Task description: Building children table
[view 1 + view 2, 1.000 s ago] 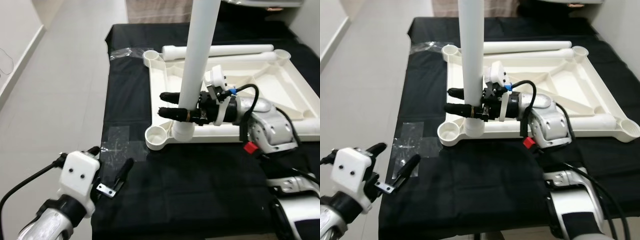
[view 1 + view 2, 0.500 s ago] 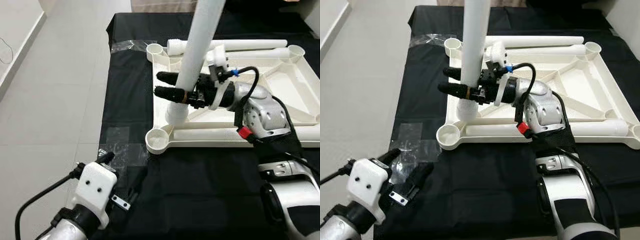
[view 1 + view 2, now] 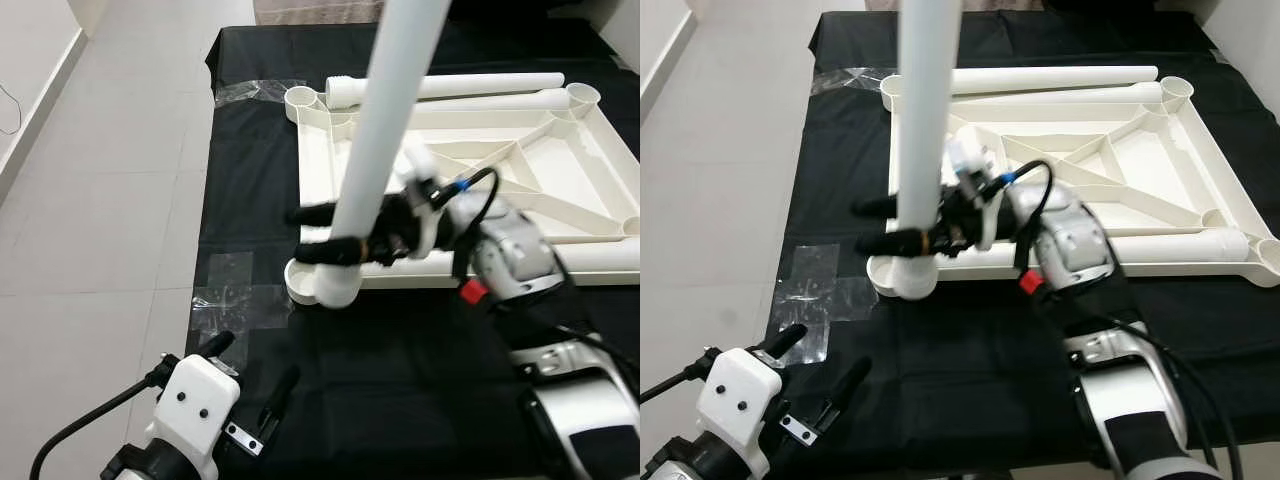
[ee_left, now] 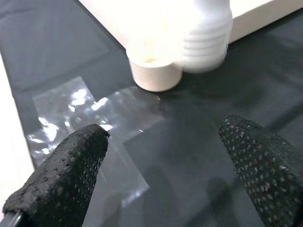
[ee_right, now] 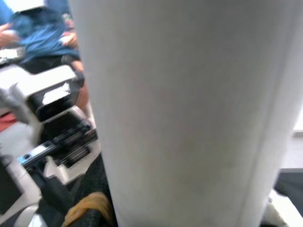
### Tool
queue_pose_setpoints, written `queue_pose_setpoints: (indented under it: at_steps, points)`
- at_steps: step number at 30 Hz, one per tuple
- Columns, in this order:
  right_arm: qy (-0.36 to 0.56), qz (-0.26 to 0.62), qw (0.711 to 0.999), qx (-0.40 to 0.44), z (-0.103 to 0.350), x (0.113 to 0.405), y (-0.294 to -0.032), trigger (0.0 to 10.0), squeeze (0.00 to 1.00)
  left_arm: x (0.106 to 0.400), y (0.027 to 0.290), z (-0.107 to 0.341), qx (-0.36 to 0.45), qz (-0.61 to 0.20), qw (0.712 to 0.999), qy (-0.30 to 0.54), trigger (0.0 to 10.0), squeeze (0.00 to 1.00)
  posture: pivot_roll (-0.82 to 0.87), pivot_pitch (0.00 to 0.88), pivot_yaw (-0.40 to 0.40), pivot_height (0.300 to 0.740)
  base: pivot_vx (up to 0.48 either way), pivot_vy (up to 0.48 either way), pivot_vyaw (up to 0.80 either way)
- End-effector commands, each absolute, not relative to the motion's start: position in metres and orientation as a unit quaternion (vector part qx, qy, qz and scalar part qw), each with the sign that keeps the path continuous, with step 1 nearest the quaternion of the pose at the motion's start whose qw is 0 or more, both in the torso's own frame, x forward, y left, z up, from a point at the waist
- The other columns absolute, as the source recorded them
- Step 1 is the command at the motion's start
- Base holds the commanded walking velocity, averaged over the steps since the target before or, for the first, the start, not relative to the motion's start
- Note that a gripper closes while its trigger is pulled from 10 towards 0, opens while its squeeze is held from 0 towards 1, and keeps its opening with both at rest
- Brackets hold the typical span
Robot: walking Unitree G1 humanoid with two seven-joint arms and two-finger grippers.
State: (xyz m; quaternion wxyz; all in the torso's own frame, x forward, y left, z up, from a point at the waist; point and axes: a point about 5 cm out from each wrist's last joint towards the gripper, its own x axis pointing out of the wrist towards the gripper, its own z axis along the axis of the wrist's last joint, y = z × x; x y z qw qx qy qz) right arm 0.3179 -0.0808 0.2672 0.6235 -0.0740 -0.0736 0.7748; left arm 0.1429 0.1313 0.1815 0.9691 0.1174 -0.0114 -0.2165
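Leg (image 3: pixel 375 150) top cut off, in blurred right gripper (image 3: pixel 318 233); left gripper (image 4: pixel 165 175) spread.

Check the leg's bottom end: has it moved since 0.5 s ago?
Yes. The leg, held by the right gripper, had its bottom end inside the tabletop frame; now it sits at the near-left corner socket, partly over the black cloth.
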Motion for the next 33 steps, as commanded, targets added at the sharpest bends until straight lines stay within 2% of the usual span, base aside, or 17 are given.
queue_pose_setpoints:
  at_steps: [1,5,10,24,33]
  points:
    - [-0.065,0.794,0.597,-0.1,0.254,0.312,-0.064,10.0,0.0,0.144,0.132,0.18,0.128,-0.218,0.968,-0.015,10.0,0.0,0.14,0.341,-0.05,0.74,0.0,0.0,0.0]
    - [-0.078,0.794,0.594,-0.102,0.256,0.313,-0.051,10.0,0.0,0.149,0.132,0.185,0.14,-0.219,0.965,-0.035,10.0,0.0,0.15,0.344,-0.055,0.74,0.0,0.0,0.0]
    - [-0.097,0.79,0.597,-0.104,0.267,0.318,-0.047,10.0,0.0,0.151,0.133,0.194,0.143,-0.218,0.964,-0.054,10.0,0.0,0.16,0.345,-0.057,0.74,0.0,0.0,0.0]
    - [-0.083,0.762,0.624,-0.154,0.273,0.338,-0.069,10.0,0.0,0.138,0.123,0.201,0.118,-0.238,0.962,-0.069,10.0,0.0,0.16,0.351,-0.064,0.74,0.0,0.0,0.0]
    - [-0.074,0.768,0.618,-0.152,0.264,0.339,-0.072,10.0,0.0,0.133,0.123,0.2,0.115,-0.24,0.961,-0.075,10.0,0.0,0.18,0.353,-0.064,0.74,0.0,0.0,0.0]
